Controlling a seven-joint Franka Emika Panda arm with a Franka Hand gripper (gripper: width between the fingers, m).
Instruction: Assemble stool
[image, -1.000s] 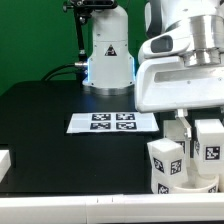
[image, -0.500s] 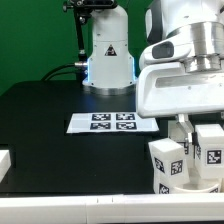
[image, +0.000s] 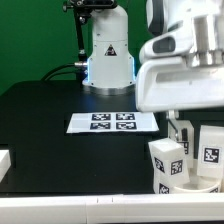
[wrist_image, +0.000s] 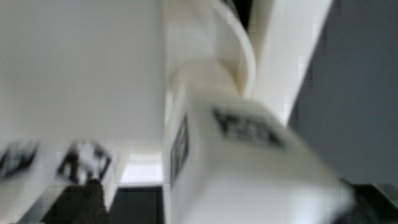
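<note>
A white stool leg (image: 209, 150) with a black-and-white tag stands upright at the lower right of the exterior view, under my big white hand. My gripper (image: 193, 130) is open, with one finger (image: 178, 129) showing beside the leg. A second tagged leg (image: 166, 160) stands just to the exterior view's left of it. The round seat ring (image: 188, 186) shows low behind the legs at the frame edge. In the wrist view the first leg (wrist_image: 240, 140) fills the picture, blurred, with a tag on its side.
The marker board (image: 113, 123) lies flat on the black table (image: 50, 130), at mid-table. The robot base (image: 108, 55) stands behind it. A white block (image: 4, 163) sits at the exterior view's left edge.
My hand has stayed in place over the right leg. The other leg and the marker board have not moved.
</note>
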